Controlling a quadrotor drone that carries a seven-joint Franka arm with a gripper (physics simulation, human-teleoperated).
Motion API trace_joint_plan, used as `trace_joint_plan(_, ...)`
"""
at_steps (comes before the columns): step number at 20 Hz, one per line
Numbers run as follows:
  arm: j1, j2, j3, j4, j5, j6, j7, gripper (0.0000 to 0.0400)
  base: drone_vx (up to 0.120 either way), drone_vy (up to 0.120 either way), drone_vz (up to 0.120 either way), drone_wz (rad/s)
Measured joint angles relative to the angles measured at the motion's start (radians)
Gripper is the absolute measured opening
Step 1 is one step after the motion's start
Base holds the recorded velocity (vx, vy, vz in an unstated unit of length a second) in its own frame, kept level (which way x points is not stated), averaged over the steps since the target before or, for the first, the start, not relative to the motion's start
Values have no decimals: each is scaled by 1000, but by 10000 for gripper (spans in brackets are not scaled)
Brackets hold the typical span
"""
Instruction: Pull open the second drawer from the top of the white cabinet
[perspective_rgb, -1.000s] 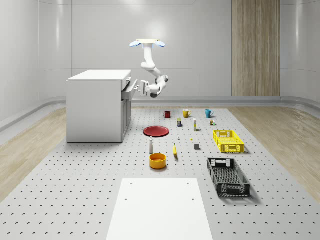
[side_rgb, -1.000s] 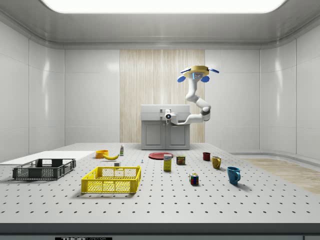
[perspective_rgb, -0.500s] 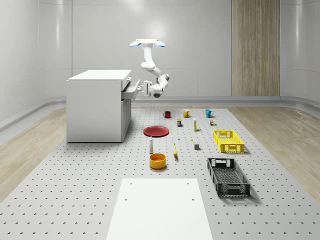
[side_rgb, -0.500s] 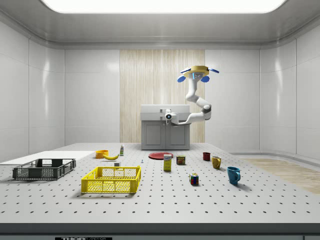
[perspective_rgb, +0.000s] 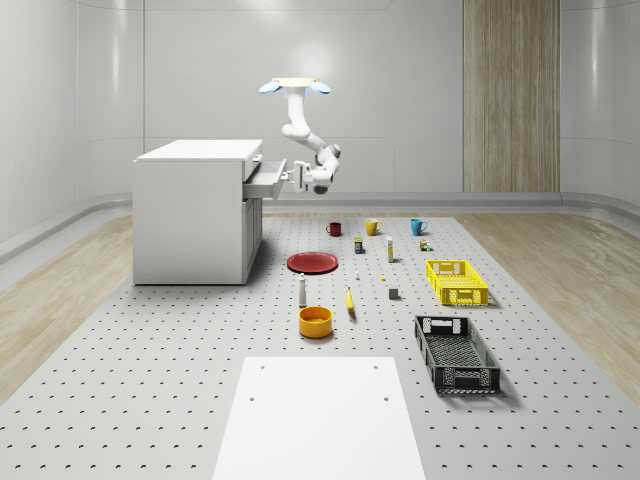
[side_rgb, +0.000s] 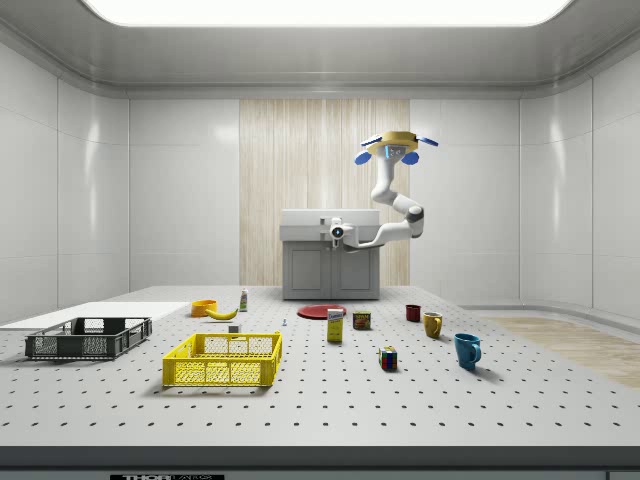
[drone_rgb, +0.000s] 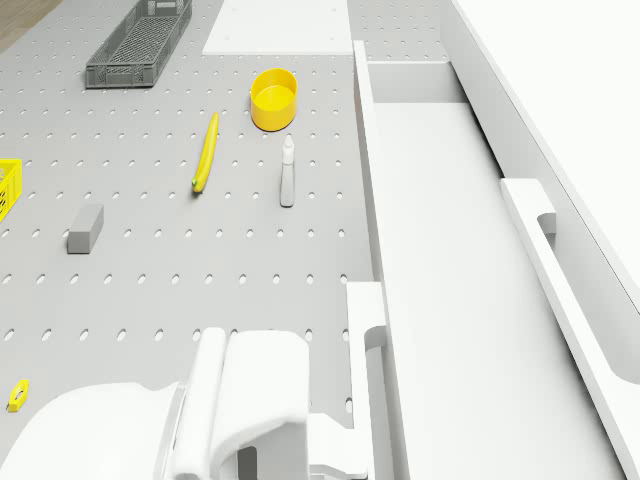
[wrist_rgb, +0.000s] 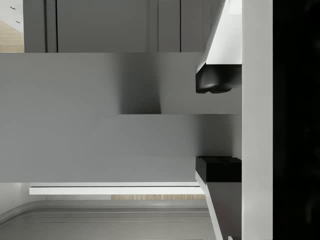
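Grey pegboard floor (perspective_rgb: 150, 380) under white cabinet (perspective_rgb: 195, 215), red plate (perspective_rgb: 312, 262), yellow crate (perspective_rgb: 457, 282), black crate (perspective_rgb: 457, 353).

Clearance around cabinet front

Open air on the whole-scene view's right of white cabinet (perspective_rgb: 195, 212), above the pegboard floor (perspective_rgb: 150, 380); drone (perspective_rgb: 294, 87) hovered there, well above the floor items. Drawer (perspective_rgb: 262, 178) stuck out from the cabinet face into that space, gripper (perspective_rgb: 296, 177) right at its front edge, handle bar (drone_rgb: 364, 375) between the fingertips (wrist_rgb: 215, 80) in wrist view. Red plate (perspective_rgb: 312, 262), white bottle (perspective_rgb: 302, 291), yellow bowl (perspective_rgb: 315, 321) and banana (perspective_rgb: 350, 300) lay low on the floor, well below the drawer. Yellow crate (perspective_rgb: 456, 282) and black crate (perspective_rgb: 456, 353) well apart, off to the right.
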Motion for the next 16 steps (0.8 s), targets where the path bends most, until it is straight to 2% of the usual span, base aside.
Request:
trace_joint_plan(2,2,-5,-21,9,-11,-14,-13,167,0,0,0,0)
trace_joint_plan(11,12,-37,-99,83,-89,-97,17,149,0,0,0,0)
trace_joint_plan(14,22,-56,-120,109,-113,-117,45,222,0,27,0,0)
trace_joint_plan(16,27,-62,-131,121,-123,-127,49,253,0,80,0,0)
